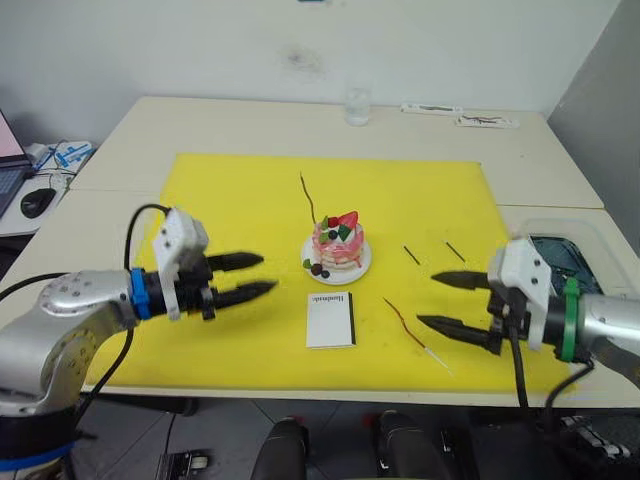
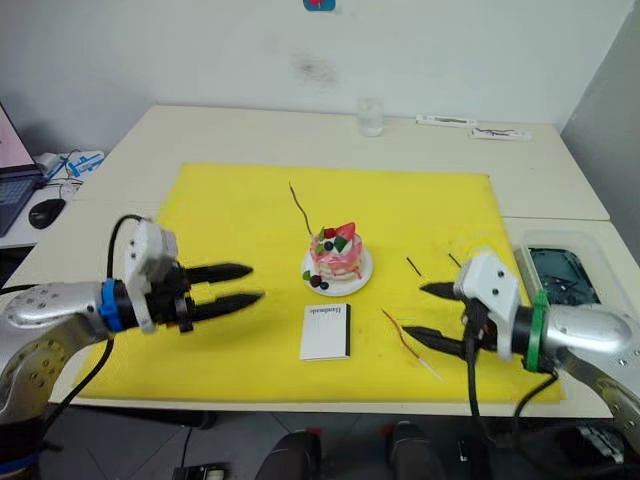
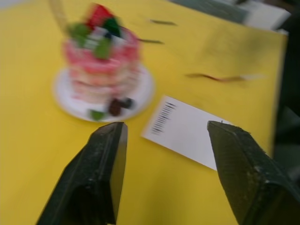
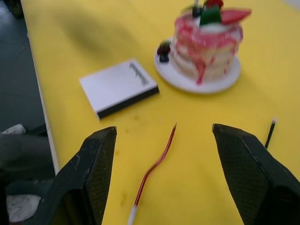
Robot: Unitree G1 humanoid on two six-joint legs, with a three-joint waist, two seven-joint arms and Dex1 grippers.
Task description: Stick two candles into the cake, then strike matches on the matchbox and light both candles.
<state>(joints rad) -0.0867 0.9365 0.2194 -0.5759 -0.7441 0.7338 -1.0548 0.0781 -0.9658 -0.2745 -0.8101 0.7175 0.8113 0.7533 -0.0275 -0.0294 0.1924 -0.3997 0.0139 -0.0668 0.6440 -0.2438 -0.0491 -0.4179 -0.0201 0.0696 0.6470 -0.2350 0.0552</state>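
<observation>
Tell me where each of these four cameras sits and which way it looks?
Left eye view: on the head, looking down over the yellow mat, cake and matchbox; both arms show.
Right eye view: beside it, same scene, same arms.
Left wrist view: on the left arm, along the open left pincer toward the cake and matchbox.
Right wrist view: on the right arm, along the open right pincer toward the dark red candle.
All four share cake and matchbox.

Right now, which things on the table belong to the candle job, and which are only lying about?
For the job:
cake
red candle
tan candle
two matches
matchbox

Only lying about:
glass
computer mouse
yellow mat (work surface)
</observation>
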